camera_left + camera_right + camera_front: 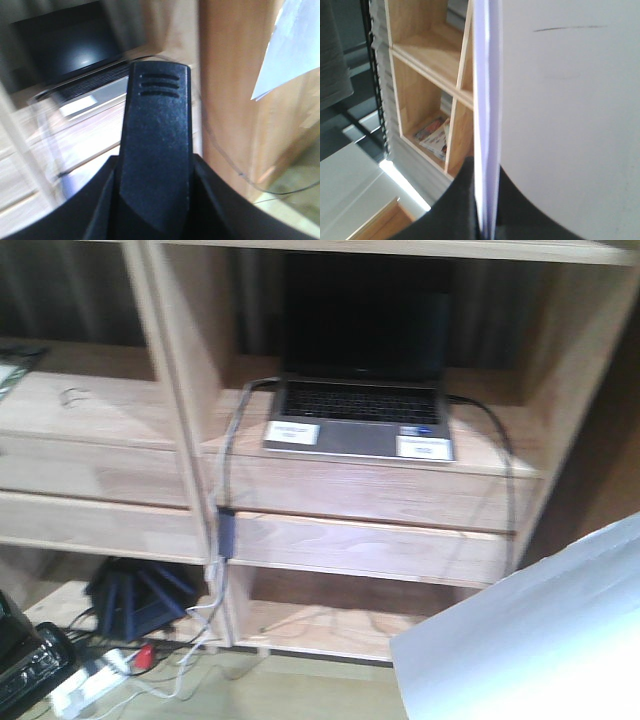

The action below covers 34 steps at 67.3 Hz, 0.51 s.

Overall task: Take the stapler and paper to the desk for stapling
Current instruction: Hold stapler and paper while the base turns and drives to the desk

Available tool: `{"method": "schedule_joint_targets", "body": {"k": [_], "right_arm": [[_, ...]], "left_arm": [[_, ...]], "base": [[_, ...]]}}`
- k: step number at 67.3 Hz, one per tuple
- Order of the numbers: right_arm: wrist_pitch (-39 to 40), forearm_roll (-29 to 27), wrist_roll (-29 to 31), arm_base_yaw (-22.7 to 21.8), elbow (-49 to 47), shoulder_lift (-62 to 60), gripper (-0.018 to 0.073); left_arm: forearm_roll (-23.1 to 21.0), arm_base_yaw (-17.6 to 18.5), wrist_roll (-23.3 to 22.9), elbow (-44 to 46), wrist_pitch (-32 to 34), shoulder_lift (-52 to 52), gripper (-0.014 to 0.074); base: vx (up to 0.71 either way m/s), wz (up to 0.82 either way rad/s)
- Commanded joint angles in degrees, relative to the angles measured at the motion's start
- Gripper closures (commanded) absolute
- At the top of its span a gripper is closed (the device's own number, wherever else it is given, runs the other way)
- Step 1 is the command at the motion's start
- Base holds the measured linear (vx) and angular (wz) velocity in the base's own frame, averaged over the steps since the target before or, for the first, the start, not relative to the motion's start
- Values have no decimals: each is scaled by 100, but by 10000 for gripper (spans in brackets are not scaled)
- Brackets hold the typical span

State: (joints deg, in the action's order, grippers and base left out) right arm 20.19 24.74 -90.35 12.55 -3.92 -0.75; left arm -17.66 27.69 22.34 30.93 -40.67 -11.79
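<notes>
In the left wrist view the black stapler point(157, 140) stands upright between the jaws of my left gripper point(156, 164), which is shut on it; three grooves mark its top end. The paper point(560, 100), a thin white stack seen edge-on, is clamped in my right gripper point(487, 220). One white corner of the paper point(530, 630) fills the lower right of the front view, and the paper point(295, 45) also shows at the top right of the left wrist view. The desk is out of view.
A light wooden shelf unit point(190, 390) faces me, with an open laptop point(360, 390) on its middle shelf and two white labels on the laptop. Cables hang down to a power strip point(100, 675) on the floor. Magazines point(435, 135) lie on a low shelf.
</notes>
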Motion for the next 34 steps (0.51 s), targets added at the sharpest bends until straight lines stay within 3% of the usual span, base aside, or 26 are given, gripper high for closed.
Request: {"method": "schedule_joint_targets", "body": {"k": [1, 34], "right_arm": [[331, 21, 71, 8, -158, -36, 561], [331, 21, 71, 8, -158, -36, 561]], "left_arm": [[-145, 22, -13, 170, 634, -42, 603], [-145, 22, -13, 170, 634, -42, 603]], "base": [[0, 34], [-1, 42]]}}
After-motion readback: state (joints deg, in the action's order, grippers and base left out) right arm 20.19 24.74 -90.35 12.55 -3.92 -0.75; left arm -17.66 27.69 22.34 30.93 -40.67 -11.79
